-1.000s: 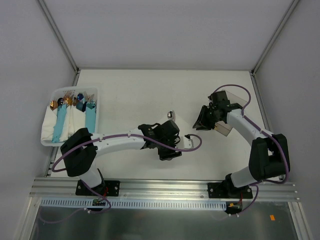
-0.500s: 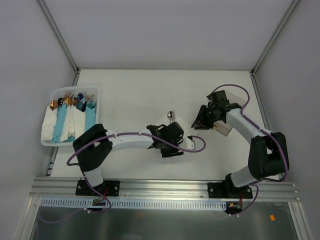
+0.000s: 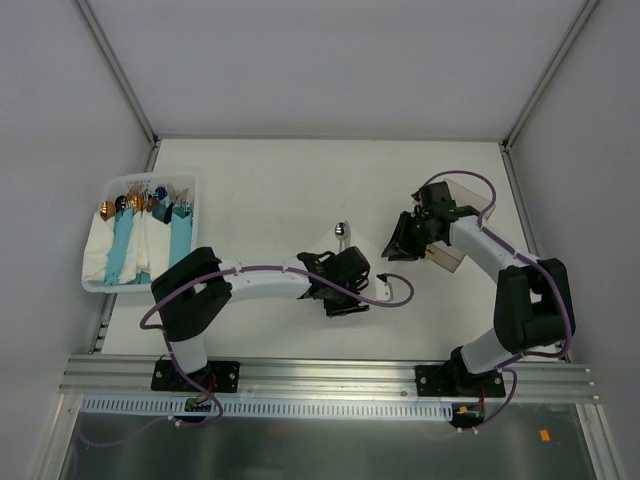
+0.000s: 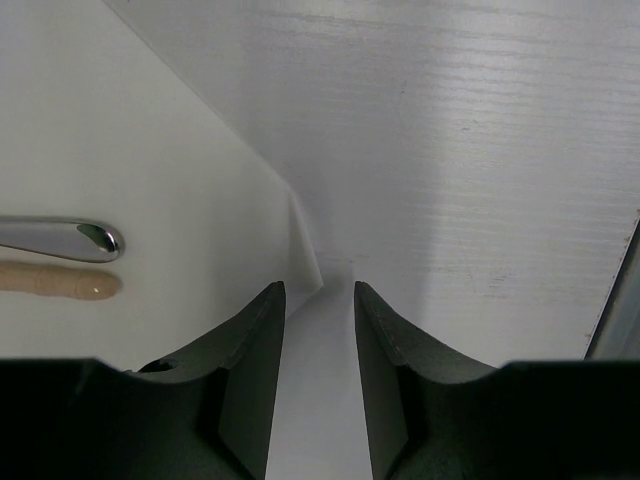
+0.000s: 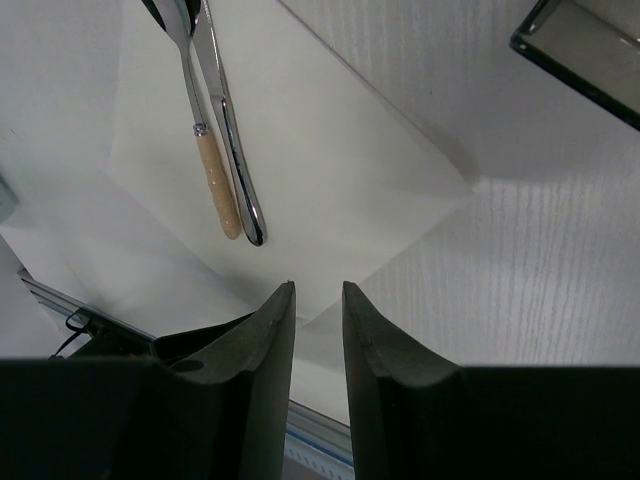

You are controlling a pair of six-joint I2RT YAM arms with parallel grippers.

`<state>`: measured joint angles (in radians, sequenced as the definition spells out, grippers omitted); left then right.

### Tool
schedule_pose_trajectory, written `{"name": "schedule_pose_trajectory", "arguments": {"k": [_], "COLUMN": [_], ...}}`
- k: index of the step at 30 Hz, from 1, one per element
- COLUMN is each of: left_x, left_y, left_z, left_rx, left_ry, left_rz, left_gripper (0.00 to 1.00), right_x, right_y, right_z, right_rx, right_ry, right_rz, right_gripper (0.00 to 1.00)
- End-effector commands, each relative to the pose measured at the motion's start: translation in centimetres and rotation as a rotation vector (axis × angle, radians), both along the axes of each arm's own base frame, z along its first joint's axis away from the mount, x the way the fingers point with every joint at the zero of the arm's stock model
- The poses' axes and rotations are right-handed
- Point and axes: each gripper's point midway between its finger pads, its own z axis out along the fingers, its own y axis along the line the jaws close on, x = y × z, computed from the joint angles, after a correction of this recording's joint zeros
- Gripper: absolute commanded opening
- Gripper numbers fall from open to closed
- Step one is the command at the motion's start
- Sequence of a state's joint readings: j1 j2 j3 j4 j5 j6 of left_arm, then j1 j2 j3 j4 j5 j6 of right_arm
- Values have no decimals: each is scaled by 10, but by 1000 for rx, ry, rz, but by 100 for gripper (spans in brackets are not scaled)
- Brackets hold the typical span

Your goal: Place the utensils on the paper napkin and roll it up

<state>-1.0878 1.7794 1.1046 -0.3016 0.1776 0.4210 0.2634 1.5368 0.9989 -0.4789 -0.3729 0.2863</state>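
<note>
The paper napkin [image 5: 340,170] lies flat on the white table, barely showing from above. On it lie two utensils side by side, a beige-handled spoon [image 5: 215,185] and a silver knife [image 5: 232,140]; their handle ends [image 4: 60,240] show in the left wrist view, and the spoon's bowl [image 3: 342,230] shows from above. My left gripper [image 4: 318,285] is low at one napkin corner [image 4: 305,270], jaws apart, with the corner just ahead of its tips. My right gripper [image 5: 318,285] stands over the opposite napkin edge, a narrow gap between its jaws and nothing pinched.
A white tray [image 3: 100,275] holding light-blue rolled bundles and spare cutlery sits at the far left. A clear plastic tray [image 3: 465,225] stands beside the right arm, its corner [image 5: 585,50] showing in the right wrist view. An aluminium rail [image 3: 330,375] runs along the near edge.
The left arm has shifted its gripper slightly right and nearer, with its elbow swinging right, and its jaws have narrowed. The right arm has hardly moved.
</note>
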Motion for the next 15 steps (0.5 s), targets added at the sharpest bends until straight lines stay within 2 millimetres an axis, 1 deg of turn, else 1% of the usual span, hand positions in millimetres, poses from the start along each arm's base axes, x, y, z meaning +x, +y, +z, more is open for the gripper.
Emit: {"name": "schedule_pose_trajectory", "arguments": {"k": [1,6,10,13,14,15], "left_x": [0,2,0,-2,-3,-3], "left_y": [-15,-19,-18,-15,-14,-12], "left_z": [6,6,3,0,0,0], "left_rx": [-50,-64,-61,-55,-52,-54], "left_ry": [-5,-9,-3,1,1,0], "left_rz": [-1,11,7,0,-3,-3], "left_gripper": [34,32,26,19,15,12], "right_x": [4,3,1,2,1,1], "right_y": [4,5,8,11,13,16], "right_z": [3,-1,-5,-8,-11,-12], "right_rx": [16,19,20,22,22,20], "right_ry": [-15,-6,7,8,16,21], "right_rz": [13,17,27,31,35,44], "right_gripper": [28,28,28,28,28,27]}}
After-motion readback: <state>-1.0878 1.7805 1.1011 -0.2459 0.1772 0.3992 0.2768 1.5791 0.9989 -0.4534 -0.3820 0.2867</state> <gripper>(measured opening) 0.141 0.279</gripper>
